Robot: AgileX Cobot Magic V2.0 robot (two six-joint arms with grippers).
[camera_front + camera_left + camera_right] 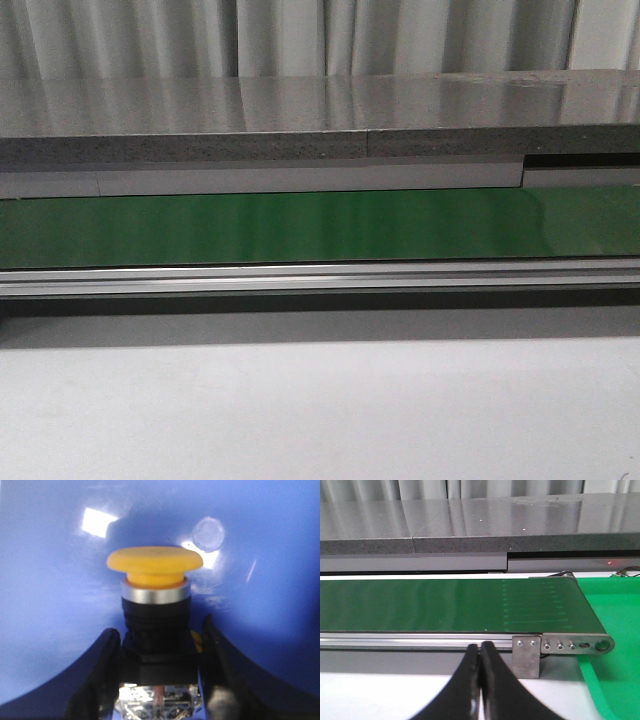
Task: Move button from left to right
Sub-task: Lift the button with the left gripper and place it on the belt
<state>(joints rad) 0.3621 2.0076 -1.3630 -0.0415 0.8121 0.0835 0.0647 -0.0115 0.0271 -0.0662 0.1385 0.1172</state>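
The button (155, 562) has a round yellow-orange cap, a silver ring and a black blocky body. It shows only in the left wrist view, lying on its side over a glossy blue surface (50, 555). My left gripper (159, 632) is shut on the button's black body, one finger on each side. My right gripper (480, 647) is shut and empty; it hangs over the white table in front of the green belt (445, 605), near the belt's right end. Neither gripper nor the button shows in the front view.
The green belt (300, 228) runs across the front view behind an aluminium rail (300, 278). A grey stone-like shelf (300, 110) lies behind it and the white table (300, 410) in front. A green tray (615, 615) sits past the belt's right end.
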